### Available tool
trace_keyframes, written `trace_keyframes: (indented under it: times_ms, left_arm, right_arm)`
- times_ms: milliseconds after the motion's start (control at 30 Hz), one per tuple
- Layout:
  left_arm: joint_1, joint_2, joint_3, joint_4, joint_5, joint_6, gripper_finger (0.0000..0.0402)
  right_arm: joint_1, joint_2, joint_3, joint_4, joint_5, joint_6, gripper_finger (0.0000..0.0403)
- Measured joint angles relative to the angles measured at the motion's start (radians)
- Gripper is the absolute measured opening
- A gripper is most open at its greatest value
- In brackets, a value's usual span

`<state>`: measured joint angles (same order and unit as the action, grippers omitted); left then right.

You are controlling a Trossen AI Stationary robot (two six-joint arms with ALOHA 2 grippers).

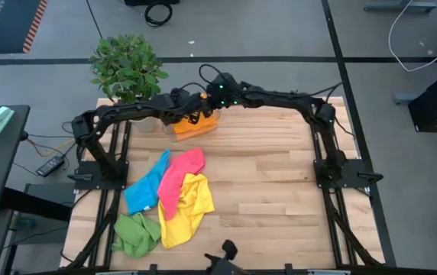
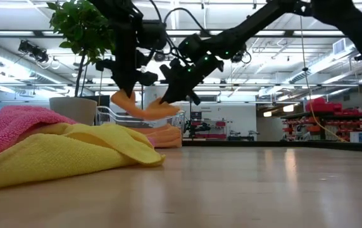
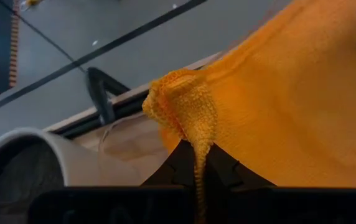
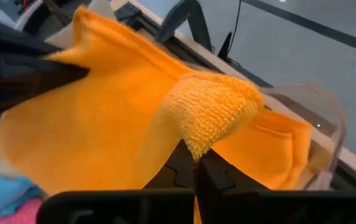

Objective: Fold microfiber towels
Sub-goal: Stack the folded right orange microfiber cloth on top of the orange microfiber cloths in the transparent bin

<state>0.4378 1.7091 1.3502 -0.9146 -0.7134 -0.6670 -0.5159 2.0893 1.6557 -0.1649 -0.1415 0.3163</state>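
An orange microfiber towel [image 2: 144, 107] hangs in the air over the table's far left part, stretched between my two grippers. My left gripper [image 1: 182, 107] is shut on one end and my right gripper [image 1: 212, 101] is shut on the other. Under it a second orange cloth [image 2: 166, 135] lies in the clear plastic tray [image 4: 318, 106]. A pile of blue [image 1: 142, 188], pink [image 1: 180, 174], yellow [image 1: 185, 208] and green [image 1: 135, 233] towels lies on the table's near left part. My left gripper pinches a bunched corner of the orange towel [image 3: 184, 112] between its two fingers, slanting down from the table's left. The cloth runs away from the corner, clear of the table. My right gripper pinches another bunched corner [image 4: 212, 118] between its two fingers, slanting down from the table's right. The towel sags between the two holds and is lifted clear.
A potted plant [image 1: 127, 67] in a white pot [image 3: 35, 162] stands at the far left corner, close to my left arm. The table's right half [image 1: 280, 183] is bare wood. Dark frame struts [image 1: 333, 176] run along both sides.
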Motion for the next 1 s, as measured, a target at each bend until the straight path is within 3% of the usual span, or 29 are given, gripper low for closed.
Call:
trace_keyframes:
  times_ms: [400, 533, 733, 1000]
  left_arm:
    - [0.008, 0.087, 0.0, -0.027, 0.043, -0.029, 0.0015]
    - [0.008, 0.108, 0.0, -0.026, 0.047, -0.021, 0.0043]
    - [0.011, 0.11, 0.0, -0.048, 0.047, -0.02, 0.0094]
    - [0.042, 0.11, 0.0, -0.05, 0.048, 0.009, 0.0134]
  right_arm:
    - [-0.014, 0.051, 0.046, -0.095, 0.05, -0.062, 0.0]
    - [-0.014, 0.051, 0.046, -0.097, 0.064, -0.068, 0.0009]
    - [-0.018, 0.051, 0.046, -0.116, 0.031, -0.048, 0.0078]
    - [-0.046, 0.016, 0.044, -0.159, 0.029, -0.039, 0.0186]
